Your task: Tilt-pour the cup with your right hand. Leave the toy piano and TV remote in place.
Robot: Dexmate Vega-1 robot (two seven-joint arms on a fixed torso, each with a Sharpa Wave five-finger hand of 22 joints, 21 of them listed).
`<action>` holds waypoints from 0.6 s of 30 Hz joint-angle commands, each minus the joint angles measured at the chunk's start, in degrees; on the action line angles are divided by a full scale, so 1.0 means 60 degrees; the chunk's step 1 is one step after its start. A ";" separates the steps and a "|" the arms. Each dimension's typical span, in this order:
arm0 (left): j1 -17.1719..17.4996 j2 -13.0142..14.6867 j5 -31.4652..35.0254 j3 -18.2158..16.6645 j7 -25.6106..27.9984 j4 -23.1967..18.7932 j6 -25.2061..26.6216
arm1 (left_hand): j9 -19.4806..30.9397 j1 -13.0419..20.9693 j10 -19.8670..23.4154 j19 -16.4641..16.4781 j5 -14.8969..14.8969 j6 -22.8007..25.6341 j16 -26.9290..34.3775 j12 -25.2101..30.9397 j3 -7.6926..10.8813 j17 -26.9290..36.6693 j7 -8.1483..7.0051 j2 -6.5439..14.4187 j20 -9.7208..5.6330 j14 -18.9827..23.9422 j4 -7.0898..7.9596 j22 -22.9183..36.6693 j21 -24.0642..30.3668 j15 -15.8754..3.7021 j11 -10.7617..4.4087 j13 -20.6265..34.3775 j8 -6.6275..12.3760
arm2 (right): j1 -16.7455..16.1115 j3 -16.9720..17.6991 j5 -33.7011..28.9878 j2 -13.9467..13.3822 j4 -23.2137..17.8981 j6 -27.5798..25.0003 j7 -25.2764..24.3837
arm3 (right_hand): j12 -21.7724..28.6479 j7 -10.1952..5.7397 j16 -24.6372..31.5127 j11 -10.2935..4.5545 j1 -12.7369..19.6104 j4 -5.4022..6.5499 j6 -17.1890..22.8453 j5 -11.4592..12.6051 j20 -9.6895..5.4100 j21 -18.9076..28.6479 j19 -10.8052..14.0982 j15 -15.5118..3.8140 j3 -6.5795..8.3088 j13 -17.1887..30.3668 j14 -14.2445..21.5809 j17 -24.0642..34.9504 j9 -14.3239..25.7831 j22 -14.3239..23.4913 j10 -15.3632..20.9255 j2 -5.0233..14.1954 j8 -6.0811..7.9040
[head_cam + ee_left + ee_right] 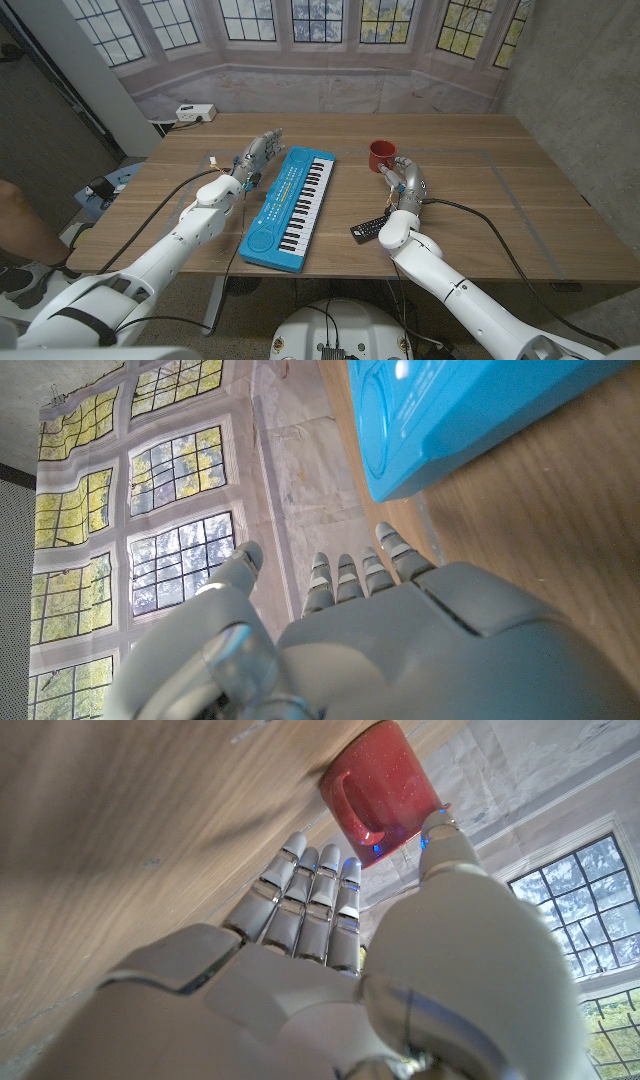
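Note:
A red cup point(381, 154) with a handle stands upright on the wooden table point(470, 210), right of the blue toy piano point(292, 205). My right hand point(405, 180) is just behind it on the near side, fingers apart and stretched toward the cup point(380, 790), holding nothing; whether the fingertips touch it is unclear. A black TV remote point(366, 230) lies next to my right wrist. My left hand point(255, 157) stands open left of the piano, fingers straight, beside the piano's edge point(470, 420).
A white power box point(195, 113) sits on the table's far left corner. A person's leg point(22, 225) shows at the left edge. A window backdrop hangs behind the table.

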 commanded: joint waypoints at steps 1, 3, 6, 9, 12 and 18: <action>0.0082 -0.0026 -0.0005 0.0029 0.0092 -0.0100 0.0075 | 0.0050 0.0117 0.0099 0.0085 0.0055 0.0096 0.0017 0.0056 0.0008 0.0025 -0.0019 0.0023 -0.0021 0.0066 -0.0062 0.0034 -0.0024 0.0034 -0.0021 0.0049 0.0022 | 0.0176 -0.0059 -0.0053 0.0195 0.0388 -0.0039 -0.0358 | 0.0087 -0.0050 0.0080 -0.0122 0.0150 -0.0019 0.0196 0.0116 -0.0040 0.0080 0.0146 -0.0449 0.0064 0.0017 0.0199 0.0041 0.0024 0.0019 0.0175 0.0060 0.0066; 0.0087 -0.0031 -0.0012 0.0033 0.0095 -0.0109 0.0089 | 0.0051 0.0122 0.0101 0.0094 0.0056 0.0096 0.0014 0.0055 0.0006 0.0025 -0.0019 0.0024 -0.0017 0.0064 -0.0066 0.0034 -0.0030 0.0032 -0.0016 0.0050 0.0019 | 0.0209 -0.0074 -0.0056 0.0224 0.0459 -0.0031 -0.0395 | 0.0085 -0.0085 0.0076 -0.0149 0.0183 -0.0026 0.0265 0.0128 -0.0058 0.0085 0.0189 -0.0465 0.0080 0.0020 0.0237 0.0039 0.0024 0.0020 0.0206 0.0066 0.0076; 0.0094 -0.0032 -0.0010 0.0043 0.0097 -0.0124 0.0104 | 0.0052 0.0131 0.0114 0.0108 0.0057 0.0101 0.0013 0.0058 0.0004 0.0026 -0.0028 0.0026 -0.0004 0.0072 -0.0073 0.0035 -0.0040 0.0038 -0.0018 0.0051 0.0018 | 0.0254 -0.0088 -0.0039 0.0262 0.0562 0.0004 -0.0427 | 0.0095 -0.0091 0.0088 -0.0191 0.0218 -0.0019 0.0350 0.0140 -0.0072 0.0081 0.0226 -0.0494 0.0097 0.0025 0.0302 0.0051 0.0026 0.0022 0.0291 0.0101 0.0082; 0.0109 -0.0038 -0.0014 0.0044 0.0112 -0.0141 0.0106 | 0.0052 0.0138 0.0111 0.0121 0.0058 0.0096 0.0015 0.0054 0.0003 0.0026 -0.0023 0.0028 -0.0011 0.0084 -0.0078 0.0035 -0.0046 0.0033 -0.0002 0.0052 0.0013 | 0.0302 -0.0112 -0.0017 0.0283 0.0651 0.0044 -0.0419 | 0.0091 -0.0103 0.0096 -0.0207 0.0256 -0.0021 0.0422 0.0148 -0.0088 0.0080 0.0262 -0.0554 0.0108 0.0029 0.0356 0.0057 0.0027 0.0023 0.0330 0.0121 0.0086; 0.0131 -0.0041 -0.0020 0.0042 0.0134 -0.0164 0.0115 | 0.0053 0.0145 0.0108 0.0132 0.0058 0.0105 0.0015 0.0051 0.0001 0.0026 -0.0022 0.0028 -0.0006 0.0093 -0.0083 0.0036 -0.0054 0.0028 -0.0008 0.0053 0.0014 | 0.0355 -0.0146 -0.0008 0.0301 0.0725 0.0054 -0.0406 | 0.0091 -0.0107 0.0108 -0.0242 0.0266 -0.0018 0.0442 0.0151 -0.0101 0.0085 0.0293 -0.0553 0.0111 0.0031 0.0402 0.0061 0.0028 0.0024 0.0356 0.0127 0.0081; 0.0179 -0.0036 -0.0032 0.0037 0.0163 -0.0188 0.0130 | 0.0055 0.0157 0.0121 0.0151 0.0059 0.0102 0.0016 0.0052 -0.0003 0.0026 -0.0026 0.0031 -0.0014 0.0109 -0.0091 0.0037 -0.0067 0.0045 -0.0016 0.0054 0.0009 | 0.0454 -0.0200 0.0008 0.0347 0.0865 0.0044 -0.0407 | 0.0097 -0.0144 0.0112 -0.0312 0.0280 -0.0002 0.0548 0.0160 -0.0126 0.0084 0.0355 -0.0602 0.0120 0.0037 0.0486 0.0068 0.0030 0.0026 0.0454 0.0147 0.0084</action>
